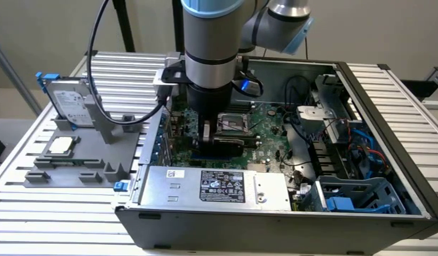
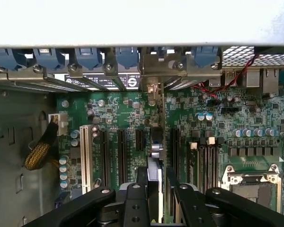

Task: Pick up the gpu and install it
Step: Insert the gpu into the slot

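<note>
Fingers (image 2: 154,198) clamped on the gpu (image 2: 154,156), held edge-on over a motherboard (image 2: 189,118) slot. I'd keep it square to the slot and press straight down

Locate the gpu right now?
The gpu stands on edge between the gripper fingers, low over the motherboard's expansion slots inside the open case, beside the CPU socket in the exterior view.

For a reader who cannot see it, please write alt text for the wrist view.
The gripper holds the gpu edge-on, upright over the green motherboard, in line with the dark expansion slots. Beyond it, a row of blue clips runs along the case wall; the processor socket sits off to one side.
</note>
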Available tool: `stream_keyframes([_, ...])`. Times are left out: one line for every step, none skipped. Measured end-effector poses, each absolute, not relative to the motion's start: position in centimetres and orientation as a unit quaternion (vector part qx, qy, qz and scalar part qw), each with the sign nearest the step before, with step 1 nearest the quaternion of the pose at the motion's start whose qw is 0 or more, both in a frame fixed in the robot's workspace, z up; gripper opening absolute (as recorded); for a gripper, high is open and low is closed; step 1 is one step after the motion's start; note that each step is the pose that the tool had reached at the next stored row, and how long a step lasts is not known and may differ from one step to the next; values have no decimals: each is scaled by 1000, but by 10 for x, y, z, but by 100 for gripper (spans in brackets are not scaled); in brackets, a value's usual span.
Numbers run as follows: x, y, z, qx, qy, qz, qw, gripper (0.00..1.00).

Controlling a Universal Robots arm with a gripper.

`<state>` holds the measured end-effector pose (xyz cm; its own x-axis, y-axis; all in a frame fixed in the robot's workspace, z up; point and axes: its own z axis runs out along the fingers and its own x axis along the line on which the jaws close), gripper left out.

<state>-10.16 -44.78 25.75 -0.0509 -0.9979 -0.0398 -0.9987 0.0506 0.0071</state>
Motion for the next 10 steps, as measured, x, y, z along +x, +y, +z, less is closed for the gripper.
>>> stream_keyframes([-102, -447, 258, -689, 725, 16, 12, 0])
stream_keyframes([-102, -447, 258, -689, 725, 16, 12, 0])
stream_keyframes([-102, -447, 258, -689, 725, 16, 12, 0])
stream_keyframes([-102, -447, 258, -689, 725, 16, 12, 0])
stream_keyframes([-102, -447, 257, -689, 725, 16, 11, 0])
stream_keyframes([-102, -447, 257, -689, 725, 16, 11, 0])
stream_keyframes([-102, -447, 257, -689, 725, 15, 11, 0])
stream_keyframes([-102, -447, 257, -689, 725, 15, 11, 0])
stream_keyframes([-102, -447, 256, -689, 725, 15, 10, 0])
stream_keyframes([-102, -447, 256, -689, 725, 14, 10, 0])
